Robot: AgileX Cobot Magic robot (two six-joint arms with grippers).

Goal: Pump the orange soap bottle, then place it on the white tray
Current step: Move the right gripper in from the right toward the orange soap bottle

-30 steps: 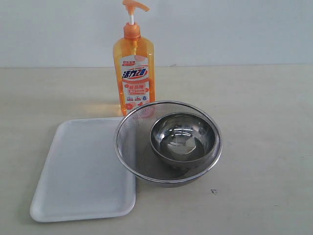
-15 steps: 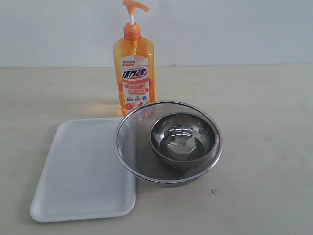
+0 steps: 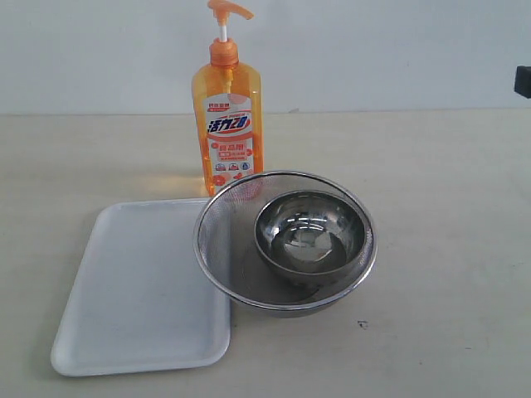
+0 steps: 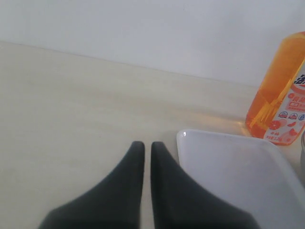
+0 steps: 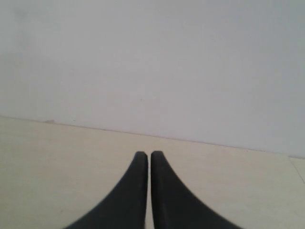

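Behind the white tray (image 3: 133, 290), the orange soap bottle (image 3: 227, 124) is awaiting its pump press, left gripper (image 4: 147, 145) and right gripper (image 5: 149, 155) both hovering closed, empty.

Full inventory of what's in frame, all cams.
orange soap bottle: 1, orange, upright at the back, behind the strainer
white tray: 1, white, front left
mesh strainer: 1, metal, right of the tray, rim over its edge
steel bowl: 1, silver, inside the strainer
table: 1, beige
dark object: 1, black, right edge, unidentifiable
left gripper: 1, black, shut, beside the tray
right gripper: 1, black, shut, over the table
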